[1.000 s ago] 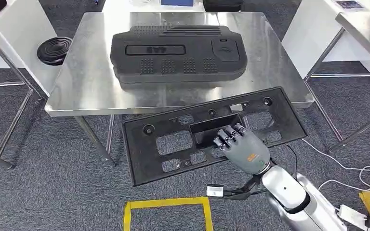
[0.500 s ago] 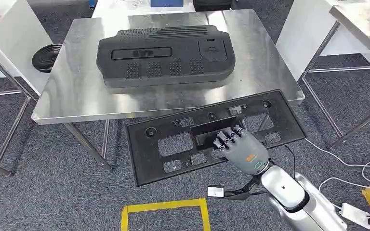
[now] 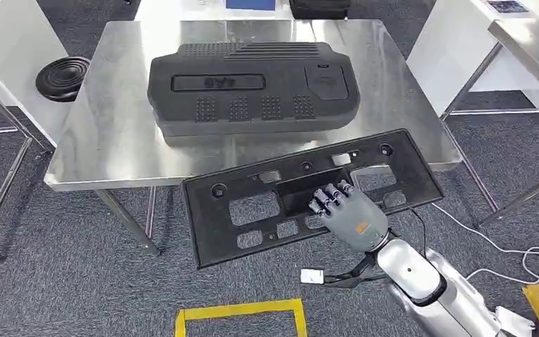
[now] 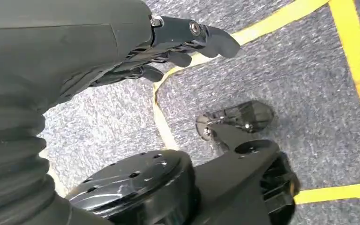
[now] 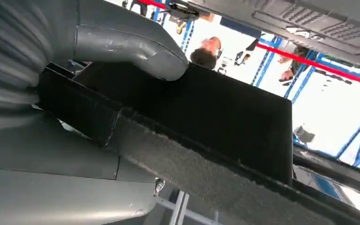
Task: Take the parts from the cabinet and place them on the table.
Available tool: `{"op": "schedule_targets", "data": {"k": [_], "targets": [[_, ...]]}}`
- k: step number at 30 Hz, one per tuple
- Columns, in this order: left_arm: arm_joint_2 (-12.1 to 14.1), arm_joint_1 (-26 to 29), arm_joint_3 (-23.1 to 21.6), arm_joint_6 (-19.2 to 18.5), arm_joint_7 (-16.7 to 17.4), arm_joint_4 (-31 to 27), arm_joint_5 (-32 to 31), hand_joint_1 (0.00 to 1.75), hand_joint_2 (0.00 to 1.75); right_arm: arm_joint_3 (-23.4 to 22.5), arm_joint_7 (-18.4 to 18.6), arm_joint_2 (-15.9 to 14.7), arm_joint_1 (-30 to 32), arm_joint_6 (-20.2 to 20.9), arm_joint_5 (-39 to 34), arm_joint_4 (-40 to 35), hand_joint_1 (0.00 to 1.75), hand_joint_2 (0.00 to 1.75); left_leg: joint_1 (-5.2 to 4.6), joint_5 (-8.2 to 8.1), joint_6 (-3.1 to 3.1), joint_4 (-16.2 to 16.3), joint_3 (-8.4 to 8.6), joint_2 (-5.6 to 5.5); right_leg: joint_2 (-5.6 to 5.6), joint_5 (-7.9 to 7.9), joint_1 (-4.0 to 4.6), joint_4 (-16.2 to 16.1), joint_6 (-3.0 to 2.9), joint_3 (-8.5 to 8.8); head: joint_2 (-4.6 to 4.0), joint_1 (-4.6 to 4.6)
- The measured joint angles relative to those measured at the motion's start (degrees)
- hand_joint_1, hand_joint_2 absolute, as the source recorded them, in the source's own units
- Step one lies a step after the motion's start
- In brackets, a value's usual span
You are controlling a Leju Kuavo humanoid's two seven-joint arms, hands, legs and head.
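Head view. Steel table (image 3: 123,144) occupying the 12 o'clock half of the frame, bearing one large black moulded cover (image 3: 253,88), ribbed and dimpled on top, lying flat near the middle. Black frame panel (image 3: 253,210), long and flat with several rectangular cut-outs, held tilted just in front of the table's near edge, its far corner overlapping that edge at about 1 o'clock from the panel's centre. Right hand (image 3: 344,210) at 5 o'clock on a silver arm, fingers curled over the lip of the panel's central recess, gripping it. Round black ribbed disc (image 3: 62,77) at 10 o'clock, beside the table in front of a white cabinet's side. Grey carpet below, with yellow floor tape (image 3: 238,309) at 6 o'clock and white cable (image 3: 505,242) at 4 o'clock.

Left wrist view. Left hand (image 4: 168,47) hanging over grey carpet crossed by yellow tape, dark fingers loosely apart, nothing in them.

Right wrist view. Grey thumb (image 5: 131,49) pressed onto the black panel's recessed wall, the panel's thick edge clamped between thumb and palm. Blurred persons and blue racking beyond the panel.
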Motion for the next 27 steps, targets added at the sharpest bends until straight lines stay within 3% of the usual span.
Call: {"op": "schedule_targets", "data": {"k": [1,2,3,5,6,7,10,11,12,14,16,17,18,20,21,22,23,24,26,27], "targets": [[0.0,0.0,0.1,0.0,0.0,0.0,0.0,0.0,1.75,0.2,0.0,-0.1,0.1,0.0,0.0,0.2,1.75,1.75,-0.13,-0.34,0.07,0.0,0.36,-0.09,0.0,-0.13,0.02,2.5,0.25,-2.33,0.0,0.02],[0.0,0.1,0.1,0.0,0.0,0.0,0.0,0.0,1.75,0.4,0.0,-0.1,0.1,0.0,0.0,0.3,1.75,1.75,-0.25,-0.76,0.06,0.0,0.89,-0.15,0.0,1.03,0.05,1.9,0.65,-3.11,0.0,-0.02],[0.0,0.2,0.1,0.0,0.0,0.0,0.0,0.0,1.75,0.6,0.0,-0.1,0.1,0.0,0.0,0.5,1.75,1.75,-0.35,-1.24,0.02,0.0,1.65,-0.26,-0.01,3.48,0.13,-1.2,1.16,-2.59,0.0,0.02],[0.0,0.2,0.1,0.0,0.0,0.0,0.0,0.0,1.75,0.6,0.0,-0.2,0.0,0.0,0.0,0.5,1.75,1.75,-0.57,-2.28,-0.04,-0.1,3.27,-0.37,-0.07,10.29,0.63,-11.7,1.81,0.58,0.0,0.07],[-0.2,0.3,0.2,0.0,0.0,0.1,0.0,0.0,1.75,0.6,0.0,-0.3,0.0,0.0,0.0,0.5,1.75,1.75,-0.52,-2.64,-0.14,-0.2,3.25,-0.43,-0.36,12.16,1.02,-14.8,0.84,1.27,0.0,0.09],[-0.2,0.2,0.2,0.0,0.0,0.1,0.0,0.0,1.75,0.7,0.1,-0.3,-0.2,0.0,0.0,0.6,1.75,1.75,-0.73,-2.91,-0.49,-0.4,3.82,-0.59,-0.7,10.53,1.27,-15.2,-0.54,1.3,0.0,-0.27],[-0.2,0.1,0.2,0.0,0.0,0.0,0.0,0.0,1.75,0.8,0.1,-0.5,-0.3,0.1,0.0,0.7,1.75,1.75,-0.84,-2.92,-1.24,-0.6,4.58,-0.3,-0.47,11.42,1.25,-15.8,-1.67,2.43,0.0,-0.17],[-0.1,0.1,0.2,0.1,0.0,0.0,0.0,0.0,1.75,0.8,0.1,-0.4,-0.2,0.1,0.0,0.7,1.75,1.75,-0.95,-3.65,-1.56,-0.3,4.59,-0.28,-0.34,11.44,0.08,-16.4,-1.84,3.67,0.0,-0.26],[-0.1,0.1,0.2,0.2,0.0,0.0,0.0,0.0,1.75,0.8,0.1,-0.4,-0.3,0.1,0.0,0.7,1.75,1.75,-0.94,-4.24,-1.96,1.3,4.4,-0.11,-0.34,11.23,0.24,-16.8,-2.13,4.74,0.0,-0.15],[-0.1,0.0,0.2,0.2,0.0,0.0,0.0,0.0,1.75,0.8,0.1,-0.4,-0.6,0.1,0.0,0.7,1.75,1.75,-0.4,-6.64,-2.6,9.0,0.1,0.06,-0.36,10.59,0.15,-16.8,-2.77,5.6,0.0,-0.52],[-0.1,0.0,0.2,0.2,0.0,0.0,0.0,0.0,1.75,0.9,0.1,-0.3,-0.5,0.1,0.2,0.8,1.75,1.75,-0.06,-9.4,-3.12,16.1,-5.16,0.24,-0.34,9.87,0.11,-16.8,-2.7,6.31,0.0,-0.52],[-0.1,0.1,0.2,0.2,0.0,0.0,0.0,0.0,1.75,1.0,0.1,-0.3,-0.4,0.1,0.2,0.9,1.75,1.75,0.14,-8.81,-3.33,16.6,-6.4,0.38,-0.26,9.51,0.0,-16.8,-2.54,6.81,0.0,-0.57],[-0.1,0.2,0.2,0.2,0.0,0.0,0.0,0.0,1.75,1.0,0.1,-0.3,-0.3,0.1,0.4,0.9,1.75,1.75,0.39,-6.87,-3.52,14.8,-6.44,0.43,-0.17,9.03,-0.2,-16.8,-2.32,7.46,0.0,-0.55],[0.0,0.3,0.3,0.1,0.0,0.0,0.0,0.0,1.75,1.0,0.2,-0.2,-0.3,0.1,0.5,1.0,1.75,1.75,1.03,0.58,-4.26,5.1,-3.3,0.58,0.02,7.73,-0.76,-16.6,-1.47,9.23,0.0,-0.55],[0.0,0.4,0.3,0.0,0.0,0.0,0.0,0.0,1.75,1.0,0.2,-0.2,-0.4,0.1,0.7,1.0,1.75,1.75,1.53,3.26,-4.72,1.3,-2.31,0.58,0.03,7.08,-0.64,-16.5,-0.95,9.06,0.0,-0.63],[-0.2,0.4,0.5,-0.2,0.0,0.2,0.0,0.0,1.75,1.0,0.3,-0.1,-0.5,0.1,0.7,1.2,1.75,1.75,1.08,-0.43,-4.56,1.0,-2.39,0.43,0.23,6.71,-0.54,-15.8,-0.51,9.67,0.0,-1.01],[-0.2,0.1,0.6,-0.2,0.0,0.1,0.0,0.0,1.75,1.0,0.4,-0.1,-0.6,0.1,0.8,1.2,1.75,1.75,1.03,0.12,-3.33,1.4,-1.6,0.65,0.3,6.32,-0.16,-15.8,0.01,9.15,0.0,-1.25],[-0.2,0.1,0.7,-0.4,0.0,0.1,0.0,0.0,1.75,1.0,0.3,-0.1,-0.5,0.1,0.8,1.2,1.75,1.75,1.08,0.79,-2.75,1.3,-1.79,0.65,0.26,6.07,-0.17,-15.6,0.21,9.06,0.0,-0.94],[-0.1,0.2,0.8,-0.4,0.0,0.1,-0.1,0.0,1.75,0.9,0.4,-0.1,-0.8,0.1,0.9,1.4,1.75,1.75,1.07,0.79,-2.09,1.2,-1.36,0.53,0.24,5.91,-0.51,-15.8,0.44,9.69,0.0,-0.96],[0.0,0.2,0.8,-0.4,-0.1,0.0,-0.1,0.0,1.75,0.9,0.4,-0.1,-1.0,0.1,0.9,1.6,1.75,1.75,1.03,0.66,-1.79,1.0,-1.13,0.48,-0.02,5.81,-0.6,-14.1,0.57,8.59,0.0,-0.94]]}}
